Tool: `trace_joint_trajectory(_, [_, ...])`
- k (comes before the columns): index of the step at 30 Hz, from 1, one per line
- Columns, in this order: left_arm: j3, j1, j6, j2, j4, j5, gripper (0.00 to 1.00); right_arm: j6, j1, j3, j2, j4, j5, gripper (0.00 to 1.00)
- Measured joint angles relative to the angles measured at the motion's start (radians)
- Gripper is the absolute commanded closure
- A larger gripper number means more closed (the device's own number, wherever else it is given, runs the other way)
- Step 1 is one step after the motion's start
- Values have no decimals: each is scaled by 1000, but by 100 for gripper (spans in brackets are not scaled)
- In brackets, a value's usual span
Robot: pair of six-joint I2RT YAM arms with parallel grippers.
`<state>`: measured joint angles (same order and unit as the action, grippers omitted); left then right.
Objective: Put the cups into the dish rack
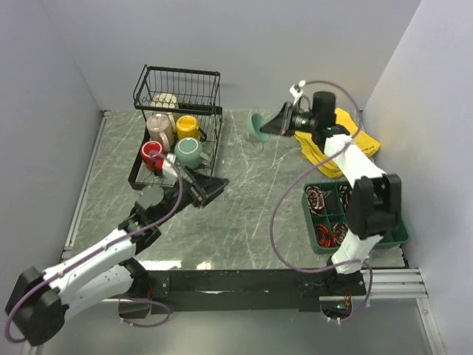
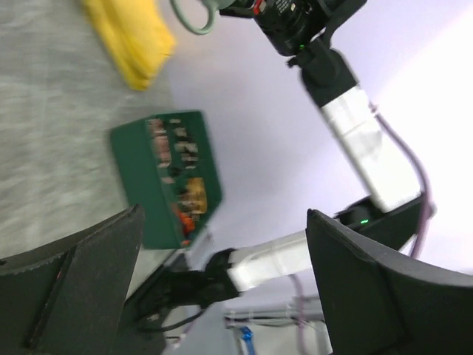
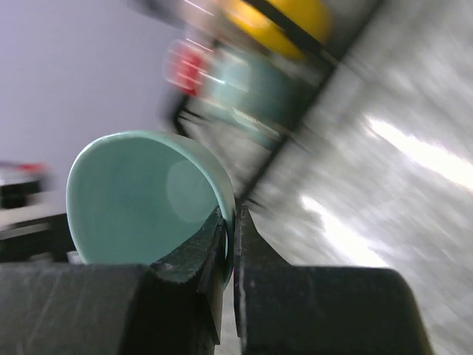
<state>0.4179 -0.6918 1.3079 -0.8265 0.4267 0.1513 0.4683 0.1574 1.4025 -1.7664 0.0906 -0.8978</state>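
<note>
R gripper pinches teal cup rim; L gripper wide open, prob. empty, near dish rack.

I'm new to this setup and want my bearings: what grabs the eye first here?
The small teal cup stands out, tilted on its side toward the back of the table, its rim pinched in the right arm's fingers. At the back left, the black dish rack already holds five cups, with the left arm's fingers spread open just in front of it. A yellow cloth lies at the back right.
</note>
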Motion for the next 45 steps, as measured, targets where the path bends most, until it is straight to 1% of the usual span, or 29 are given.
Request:
trace_joint_trajectory(3, [109,0,4,-117,101,71,6,187,-5,-29,100,-217,-80,100])
trace_joint_trajectory(6, [235,-1,-3,-211,202,133,7,418,-5,-85,169,-474,-142,100])
trace_joint_trajectory(11, [412,-7,-12,-318,317,201,10,793,0,-167,196,-836,-185,100])
trace_joint_trajectory(14, [501,-20,-17,-372,338,224,11,950,0,-191,206,-971,-185,100])
trace_joint_trajectory(18, [562,-42,-24,-423,343,245,11,1070,6,-218,253,-1086,-177,100])
trace_joint_trajectory(21, [595,-58,-40,-452,317,248,12,1102,18,-228,296,-1132,-176,100])
trace_joint_trajectory(24, [643,-73,-65,-479,267,251,14,1104,35,-230,324,-1139,-177,100])
trace_joint_trajectory(30, [697,-91,-95,-492,229,262,21,1033,76,-261,354,-1081,-180,100])
trace_joint_trajectory(34, [699,-93,-100,-501,194,270,33,987,83,-262,354,-1029,-181,100])
trace_joint_trajectory(36, [700,-99,-104,-507,181,271,36,970,84,-262,354,-1007,-181,100])
trace_joint_trajectory(37, [702,-101,-108,-509,174,271,42,961,85,-262,354,-997,-181,100])
trace_joint_trajectory(38, [706,-103,-112,-512,164,271,44,955,85,-262,354,-991,-181,100])
trace_joint_trajectory(40, [716,-104,-119,-516,135,270,45,948,85,-262,354,-984,-180,100])
trace_joint_trajectory(45, [757,-103,-145,-523,60,271,45,939,84,-262,354,-973,-166,100])
